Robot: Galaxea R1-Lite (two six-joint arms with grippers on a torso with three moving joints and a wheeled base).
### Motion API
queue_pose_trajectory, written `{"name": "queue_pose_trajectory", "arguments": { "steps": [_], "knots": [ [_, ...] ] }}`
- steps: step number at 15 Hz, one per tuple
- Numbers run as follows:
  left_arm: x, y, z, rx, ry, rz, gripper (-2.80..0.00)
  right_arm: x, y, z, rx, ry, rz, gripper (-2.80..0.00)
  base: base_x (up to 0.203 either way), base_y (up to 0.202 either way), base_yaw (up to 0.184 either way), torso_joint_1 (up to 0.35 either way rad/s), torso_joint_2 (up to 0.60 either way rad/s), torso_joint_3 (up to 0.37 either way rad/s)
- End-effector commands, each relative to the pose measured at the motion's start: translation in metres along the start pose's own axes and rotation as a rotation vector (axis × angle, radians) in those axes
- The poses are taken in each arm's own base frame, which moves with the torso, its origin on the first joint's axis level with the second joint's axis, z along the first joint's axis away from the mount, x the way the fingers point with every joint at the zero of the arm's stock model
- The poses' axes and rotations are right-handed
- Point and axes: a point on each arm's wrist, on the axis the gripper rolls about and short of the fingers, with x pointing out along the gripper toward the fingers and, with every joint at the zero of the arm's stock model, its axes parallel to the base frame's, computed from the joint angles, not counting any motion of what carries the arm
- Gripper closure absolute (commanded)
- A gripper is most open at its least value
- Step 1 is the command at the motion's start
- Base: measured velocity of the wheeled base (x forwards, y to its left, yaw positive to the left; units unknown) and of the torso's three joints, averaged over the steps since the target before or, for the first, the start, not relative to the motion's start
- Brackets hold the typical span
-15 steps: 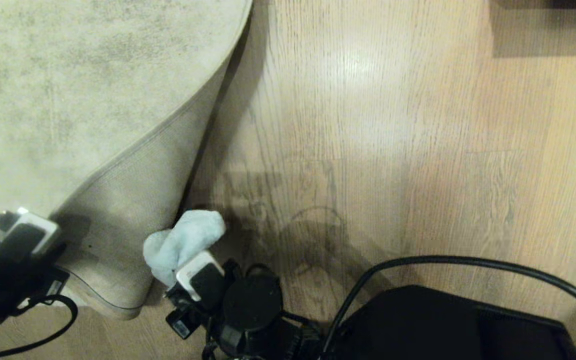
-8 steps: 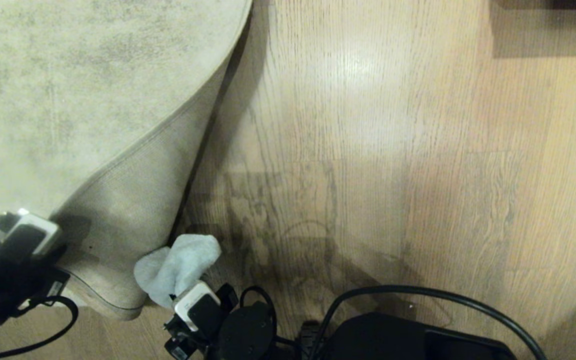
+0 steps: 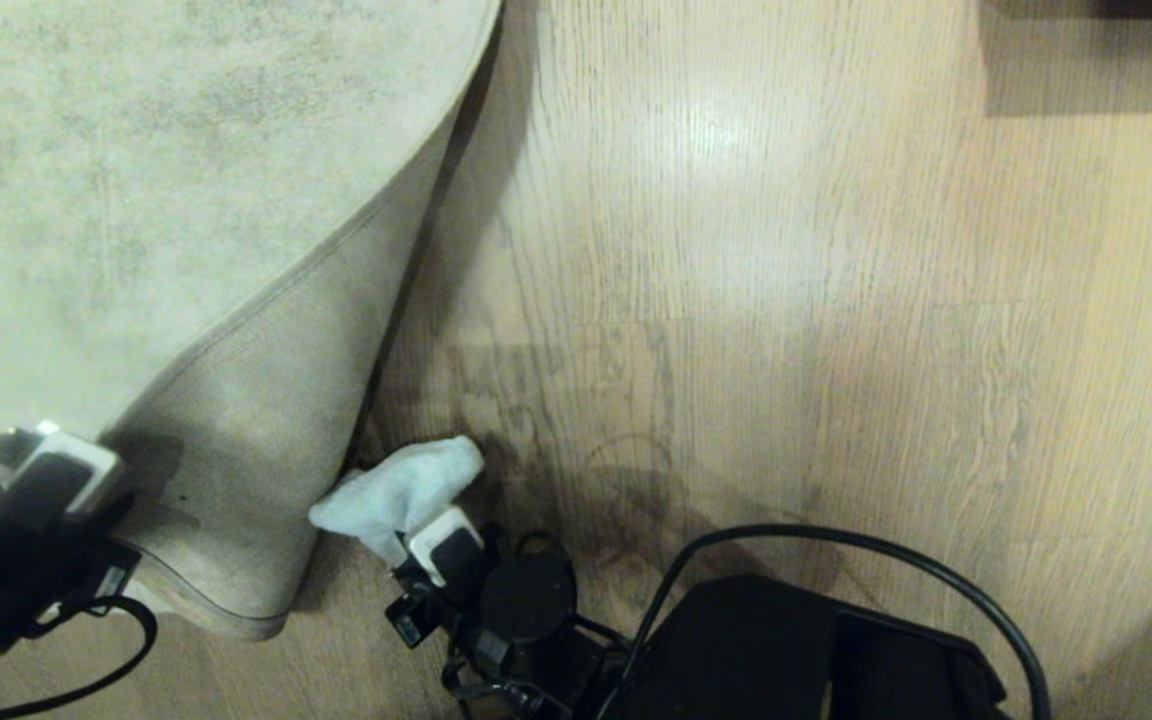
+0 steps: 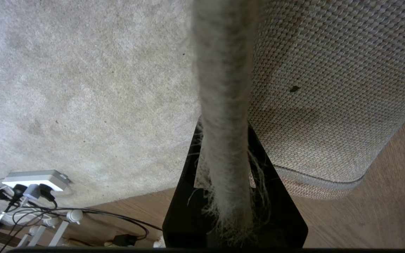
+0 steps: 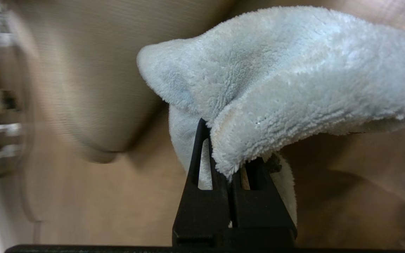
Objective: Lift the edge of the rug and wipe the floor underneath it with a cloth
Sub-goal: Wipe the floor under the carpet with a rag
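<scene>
So on the far left, the left gripper is clamped tight on the rug edge, holding that corner up off the floor. In the left wrist view the border runs straight between the black fingers, frayed threads hanging out around them. The lifted flap shows its woven tan backing, folded over so the corner curls down at the bottom left. Behind it in that wrist view there's a white power strip with a tangle of cables on the floor.

Moving right, the cloth sits just beside the raised flap, held up above the wood planks right next to the fold. The right gripper has its jaws closed on a bunch of the fluffy blue-white cloth, and the rest flops out ahead of the fingers. Further right it's just plank floor with a black cable looping over the robot's dark base.
</scene>
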Motion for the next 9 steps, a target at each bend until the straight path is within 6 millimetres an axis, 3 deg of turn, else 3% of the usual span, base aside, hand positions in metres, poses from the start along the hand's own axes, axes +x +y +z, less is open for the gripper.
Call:
{"name": "queue_pose_trajectory", "arguments": {
  "steps": [1, 9],
  "knots": [
    [0.000, 0.000, 0.000, 0.004, -0.002, 0.002, 0.00, 0.005, -0.015, -0.008, -0.004, 0.003, -0.036, 0.00, 0.000, 0.000, 0.000, 0.000, 0.00, 0.000],
    [-0.001, -0.002, -0.002, 0.003, 0.007, -0.006, 0.00, 0.037, -0.059, 0.022, -0.005, -0.071, -0.136, 0.00, 0.000, 0.000, 0.000, 0.000, 0.00, 0.000]
  ]
}}
